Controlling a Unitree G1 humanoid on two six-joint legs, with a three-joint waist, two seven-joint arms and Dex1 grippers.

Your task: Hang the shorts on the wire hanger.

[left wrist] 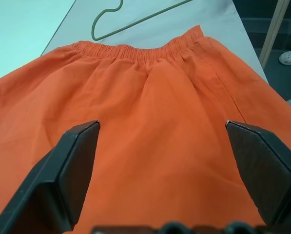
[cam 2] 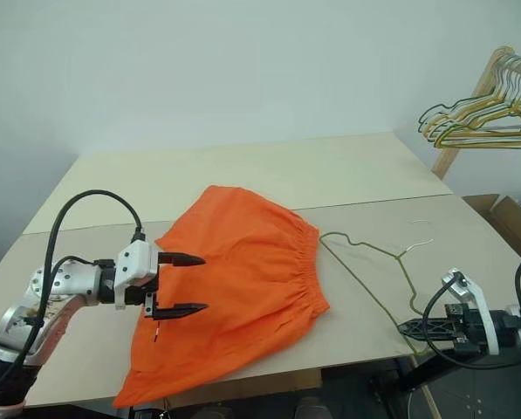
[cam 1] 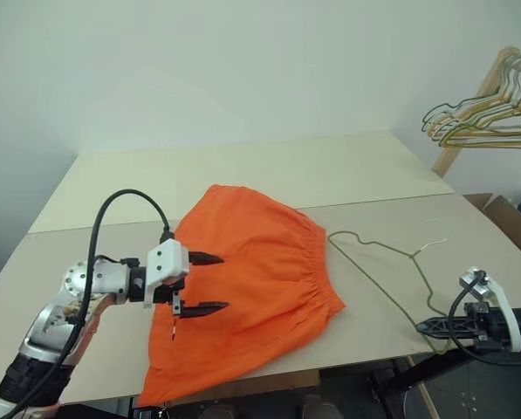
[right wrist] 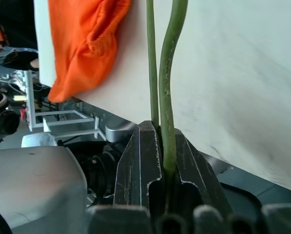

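The orange shorts (cam 1: 260, 271) lie flat on the table (cam 1: 243, 170), with the gathered waistband toward the right and one leg hanging over the front edge. My left gripper (cam 1: 218, 282) is open and hovers just over the left part of the shorts; the cloth (left wrist: 150, 83) lies between and beyond its fingers. The thin grey-green wire hanger (cam 1: 414, 255) lies on the table to the right of the waistband. My right gripper (cam 1: 420, 326) is at the table's front right edge, shut on the hanger's lower corner. The wire (right wrist: 167, 73) runs out from between the clamped fingers (right wrist: 135, 156).
A bunch of yellow and green hangers (cam 1: 483, 118) hangs on a wooden rack at the back right. A cardboard box (cam 1: 504, 214) stands off the table's right side. The table is two pale boards with a seam (cam 1: 85, 225) between them.
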